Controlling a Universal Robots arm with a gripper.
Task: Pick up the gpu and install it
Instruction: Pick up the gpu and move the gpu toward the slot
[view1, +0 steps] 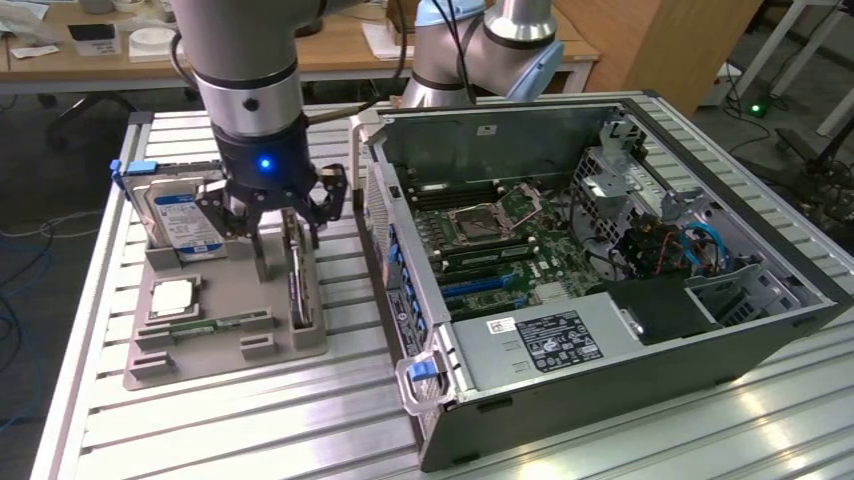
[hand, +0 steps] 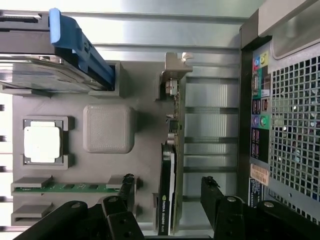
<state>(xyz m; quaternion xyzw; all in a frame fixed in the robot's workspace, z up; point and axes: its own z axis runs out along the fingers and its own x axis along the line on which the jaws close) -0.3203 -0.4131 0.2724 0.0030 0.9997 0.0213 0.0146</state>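
The gpu (view1: 299, 280) stands on edge in a slot of the grey holder tray (view1: 227, 352), a thin dark card with a silvery bracket at one end. In the wrist view the gpu (hand: 169, 165) runs lengthwise between my two black fingers (hand: 126, 186), one on each side of the card, with gaps showing on both sides. My gripper (view1: 284, 232) hangs open just above the card's top edge and holds nothing. In the wrist view the gripper (hand: 169, 189) straddles the fan end of the card.
The tray also carries a silver hard drive (view1: 180, 215) with a blue label, a square processor (view1: 174, 297) and a green memory stick (view1: 220, 325). An open computer case (view1: 601, 250) lies at the exterior view's right, its rear panel (hand: 285, 125) close beside the tray.
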